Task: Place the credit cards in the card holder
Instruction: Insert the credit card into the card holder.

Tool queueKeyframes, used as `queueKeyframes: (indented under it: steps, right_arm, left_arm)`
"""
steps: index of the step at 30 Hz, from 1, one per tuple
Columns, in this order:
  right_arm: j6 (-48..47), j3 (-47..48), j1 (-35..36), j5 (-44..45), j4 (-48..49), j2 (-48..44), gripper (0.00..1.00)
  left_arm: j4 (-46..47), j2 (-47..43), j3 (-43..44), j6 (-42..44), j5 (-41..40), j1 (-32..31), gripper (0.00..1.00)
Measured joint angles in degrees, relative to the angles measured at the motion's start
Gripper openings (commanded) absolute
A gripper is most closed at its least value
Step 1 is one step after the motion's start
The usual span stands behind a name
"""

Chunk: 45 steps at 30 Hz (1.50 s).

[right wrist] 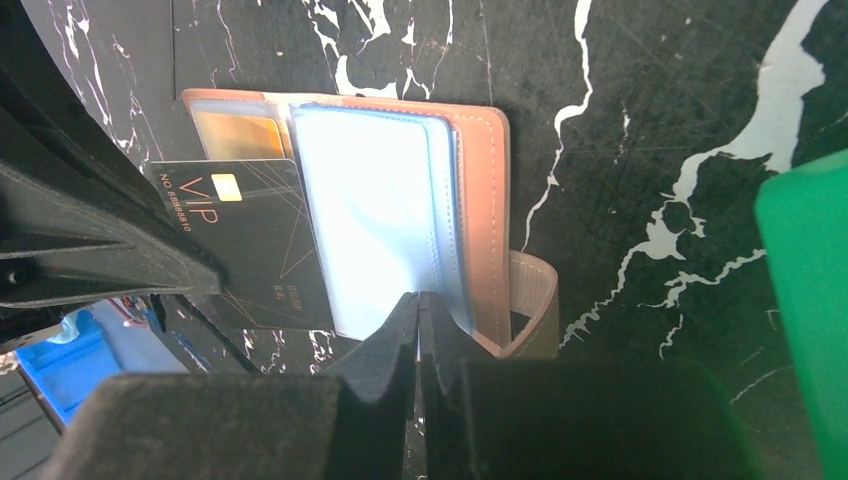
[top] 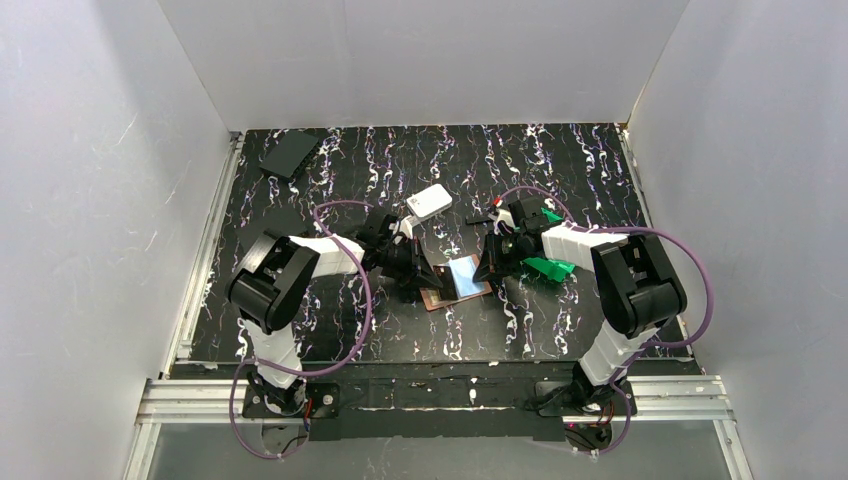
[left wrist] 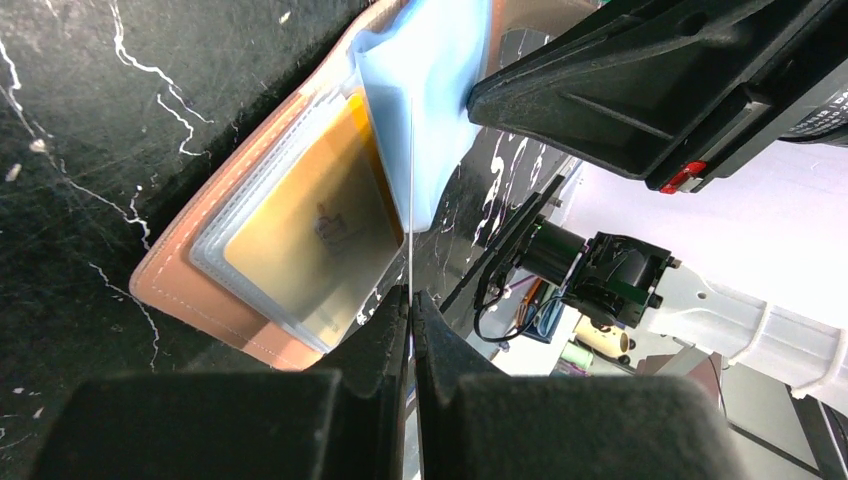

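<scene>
Lying open on the dark marbled surface [top: 400, 160] at the centre of the top view, the card holder [top: 460, 278] sits between both arms. The left hand [left wrist: 411, 300] is clenched on a black VIP card [right wrist: 250, 240] at the holder's left half. The right hand [right wrist: 420, 305] pinches its light-blue leaf [right wrist: 370, 210], raised beside a sleeved gold card [left wrist: 310, 240].

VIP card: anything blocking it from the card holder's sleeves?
Nothing visible. Right gripper pinches the light-blue panel; the VIP card, held by the left gripper, lies over the card holder sleeve that already has a gold card.
</scene>
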Motion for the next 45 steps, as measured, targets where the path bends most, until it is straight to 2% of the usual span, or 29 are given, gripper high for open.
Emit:
queueKeyframes:
  steps: [15,28,45]
  right_arm:
    - [-0.04,0.33,-0.11,-0.79,0.00,0.55,0.10]
    - [-0.22,0.33,-0.11,-0.81,-0.02,0.57,0.09]
    - [-0.46,0.44,-0.15,-1.20,0.00,0.79,0.08]
  left_arm:
    - [0.28,-0.07,0.00,-1.33,0.31,0.07,0.00]
    - [0.96,2.67,-0.13,-3.87,3.63,1.29,0.00]
    - [2.34,2.32,-2.01,-1.40,4.96,2.16,0.00]
